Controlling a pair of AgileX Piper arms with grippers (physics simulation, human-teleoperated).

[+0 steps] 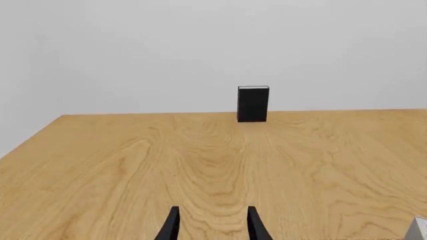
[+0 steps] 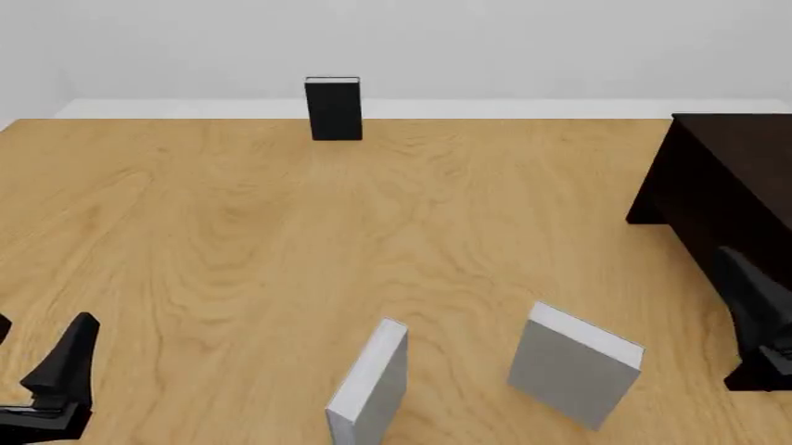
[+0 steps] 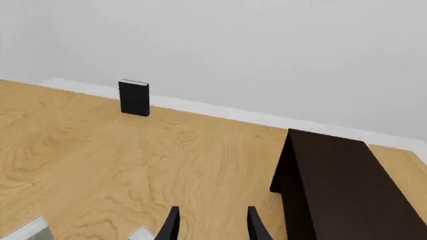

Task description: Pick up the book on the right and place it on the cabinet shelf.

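Observation:
The book (image 2: 576,363), light grey, thick and square-faced with white page edges, stands tilted on the table at the near right. The dark brown cabinet (image 2: 730,176) stands at the right edge; its inner shelf does not show. It also shows in the right wrist view (image 3: 340,190). My right gripper (image 2: 755,297) is open and empty, in front of the cabinet and right of the book; its fingers (image 3: 171,225) are spread. My left gripper (image 2: 41,332) is open and empty at the near left, its fingers (image 1: 172,225) spread.
A taller, slimmer grey book (image 2: 371,385) stands left of the target book. A black book (image 2: 334,109) stands upright at the table's far edge, also seen in the left wrist view (image 1: 253,104) and the right wrist view (image 3: 134,97). A white wall lies behind the table.

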